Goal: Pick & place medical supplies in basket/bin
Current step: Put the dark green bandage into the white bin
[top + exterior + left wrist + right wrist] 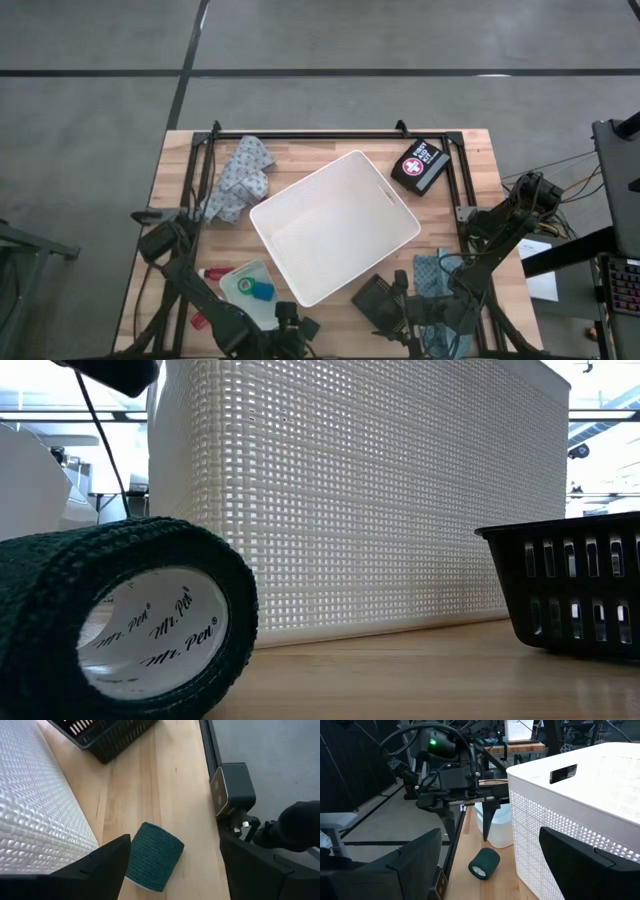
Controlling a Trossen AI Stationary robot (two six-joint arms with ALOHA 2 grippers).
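My left gripper (172,870) hangs low over the near edge of the table (300,155), with its two dark fingers (95,867) spread wide, and the roll of dark green bandage (154,856) lies on its side on the wood between them; the fingers do not touch it. In my right wrist view the same left gripper (480,820) points down just above this roll (484,864), whose white core faces the camera. The roll (120,620) also fills the near corner of the low view, with printed letters inside its core. The big white bin (335,225) stands in the middle of the table, turned at an angle, and I see nothing inside it from above; its mesh wall (35,810) is just beside the roll, and a handle slot (563,773) shows near the rim. A small black basket (380,300) sits near the front corner of the bin. My right gripper (490,870) waits near the front right part of the table, its fingers also wide apart and holding nothing. A small translucent tray (250,290) with some coloured things in it stands by the front left side of the bin. A patterned cloth (238,180) lies at the back left, and a dark case with a white cross (420,165) lies at the back right.
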